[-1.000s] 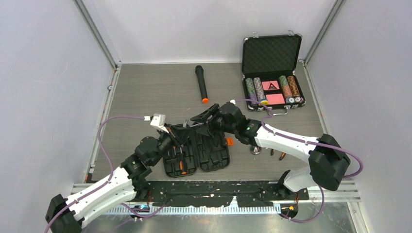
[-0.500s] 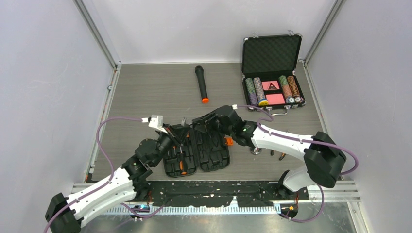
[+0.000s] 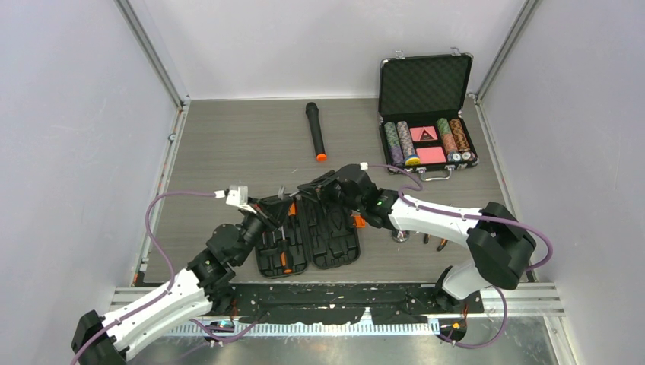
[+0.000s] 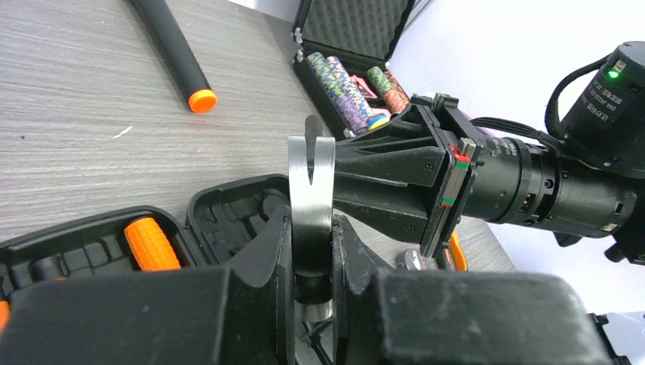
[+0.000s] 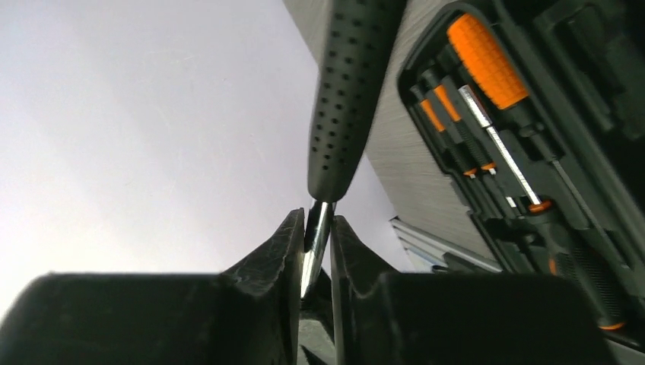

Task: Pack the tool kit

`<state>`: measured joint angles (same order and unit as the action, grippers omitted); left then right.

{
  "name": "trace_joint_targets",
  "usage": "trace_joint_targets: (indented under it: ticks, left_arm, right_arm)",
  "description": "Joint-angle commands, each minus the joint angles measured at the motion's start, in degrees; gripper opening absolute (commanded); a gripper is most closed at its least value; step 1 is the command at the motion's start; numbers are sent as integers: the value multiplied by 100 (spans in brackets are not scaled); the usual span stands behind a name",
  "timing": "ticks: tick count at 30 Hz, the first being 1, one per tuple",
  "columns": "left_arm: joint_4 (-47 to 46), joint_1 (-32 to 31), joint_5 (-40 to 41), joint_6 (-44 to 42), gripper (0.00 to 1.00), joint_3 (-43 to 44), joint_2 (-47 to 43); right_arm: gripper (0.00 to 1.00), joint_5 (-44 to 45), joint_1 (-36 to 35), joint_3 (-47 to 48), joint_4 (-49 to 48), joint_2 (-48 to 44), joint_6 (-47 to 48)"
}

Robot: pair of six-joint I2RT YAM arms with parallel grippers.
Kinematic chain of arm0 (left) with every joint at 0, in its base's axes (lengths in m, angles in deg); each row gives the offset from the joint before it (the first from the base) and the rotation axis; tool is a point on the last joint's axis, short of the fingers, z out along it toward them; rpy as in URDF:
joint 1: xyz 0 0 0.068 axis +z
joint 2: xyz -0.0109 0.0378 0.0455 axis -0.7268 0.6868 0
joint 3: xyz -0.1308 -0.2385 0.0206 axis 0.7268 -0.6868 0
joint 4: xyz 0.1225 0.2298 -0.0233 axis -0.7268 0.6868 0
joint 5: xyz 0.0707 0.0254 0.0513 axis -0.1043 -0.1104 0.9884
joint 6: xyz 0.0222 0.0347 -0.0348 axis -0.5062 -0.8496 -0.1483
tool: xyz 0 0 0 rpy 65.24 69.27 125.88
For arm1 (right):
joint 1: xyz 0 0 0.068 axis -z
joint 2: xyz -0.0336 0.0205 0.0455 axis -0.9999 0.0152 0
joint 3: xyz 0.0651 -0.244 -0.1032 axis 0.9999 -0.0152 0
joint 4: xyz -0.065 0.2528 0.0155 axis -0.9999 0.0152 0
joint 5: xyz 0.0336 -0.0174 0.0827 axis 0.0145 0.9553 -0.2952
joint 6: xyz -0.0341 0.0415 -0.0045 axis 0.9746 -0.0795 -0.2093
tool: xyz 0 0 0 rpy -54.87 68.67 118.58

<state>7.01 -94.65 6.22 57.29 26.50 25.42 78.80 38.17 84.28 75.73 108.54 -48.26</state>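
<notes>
The tool kit (image 3: 335,245) lies open and flat on the table near the front, with orange-handled screwdrivers (image 5: 488,65) in its left half (image 4: 228,213). Above its far edge both grippers hold one hammer. My left gripper (image 4: 312,228) is shut on the steel claw head (image 4: 310,179). My right gripper (image 5: 317,226) is shut on the shiny shaft just below the black dotted handle (image 5: 346,99). In the top view the left gripper (image 3: 278,205) and right gripper (image 3: 308,190) meet nose to nose; the hammer between them is mostly hidden.
A black microphone with an orange end (image 3: 316,131) lies at the back centre. An open case of poker chips (image 3: 426,114) stands at the back right. Pliers (image 3: 435,242) and a small round metal part (image 3: 399,236) lie right of the kit.
My right gripper has shut on the hammer's shaft. The left gripper has kept its hold on the head and stayed at about the same height.
</notes>
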Motion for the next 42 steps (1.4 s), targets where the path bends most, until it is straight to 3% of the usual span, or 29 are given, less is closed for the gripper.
trace_joint_targets:
  ticks: [1, 3, 5, 11, 14, 17, 22, 26, 34, 42]
  left_arm:
    - [-680, -31, 71, 108, 0, 14, -239]
    - [-621, -31, 52, 127, 1, 12, -282]
    - [-508, -31, -8, 136, 8, 31, -326]
    - [780, -35, -101, 105, 63, 272, -687]
    - [1779, -27, 76, 176, 82, 438, -1032]
    - [2945, -27, 318, 190, 92, 827, -1351]
    - [4791, -22, 578, -57, 99, 1892, -1129]
    - [5602, -22, 430, -22, 100, 2548, -309]
    - [5356, 219, -24, 322, 100, 2406, 408]
    - [5215, 303, -233, 400, 100, 2114, 428]
  right_arm:
    - [16, -29, 57, -50, -657, 67, -56]
    - [9, -55, 65, -63, -727, 77, -47]
    - [6, -57, 85, -87, -786, 55, 13]
    - [5, -21, 287, -229, -768, -193, 574]
    - [5, -392, 491, -239, -693, -261, 1221]
    - [5, -1055, 676, -168, -348, -154, 1856]
    - [5, -1611, 671, 315, 1042, 148, 3750]
    - [5, -1206, 410, 724, 2774, 97, 5209]
    - [5, -507, -143, 1383, 4322, 225, 6389]
    - [5, -178, -582, 2019, 4337, 858, 6614]
